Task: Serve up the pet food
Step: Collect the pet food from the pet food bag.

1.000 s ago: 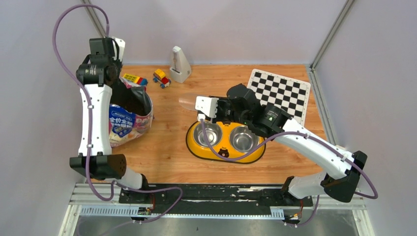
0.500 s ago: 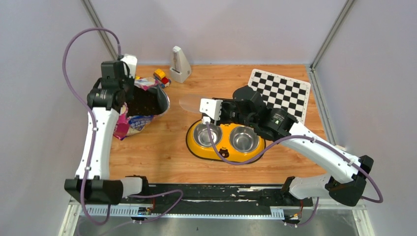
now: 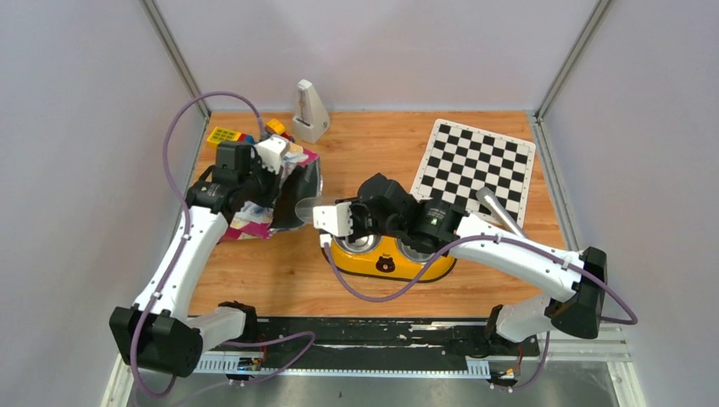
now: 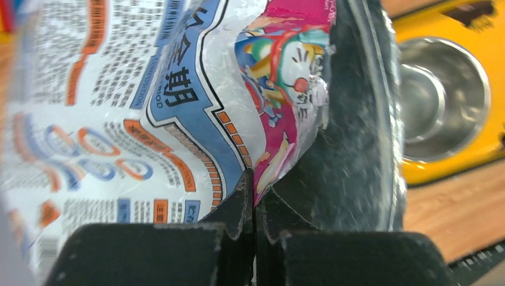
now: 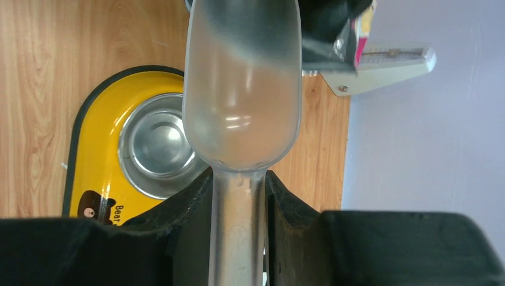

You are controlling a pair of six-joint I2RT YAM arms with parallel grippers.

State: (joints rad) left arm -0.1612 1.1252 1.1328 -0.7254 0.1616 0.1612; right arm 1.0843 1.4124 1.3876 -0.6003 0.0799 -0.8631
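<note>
checkerboard (image 3: 479, 165): far right | white metronome (image 3: 309, 112): far edge, upright | toy blocks (image 3: 224, 136): far left

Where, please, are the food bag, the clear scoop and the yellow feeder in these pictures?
food bag (image 4: 149, 89): left wrist view, on its printed side.
clear scoop (image 5: 241, 101): right wrist view, on its bowl.
yellow feeder (image 5: 95, 143): right wrist view, on its yellow rim.

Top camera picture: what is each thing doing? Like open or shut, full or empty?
cat food bag: open, tipped over, mouth facing the scoop.
left gripper: shut, pinching the bag's rim.
scoop: empty, tip at the bag's mouth.
right gripper: shut on the scoop's handle.
steel bowl nearest the bag: empty; the other bowl is mostly hidden by the arm.
</note>
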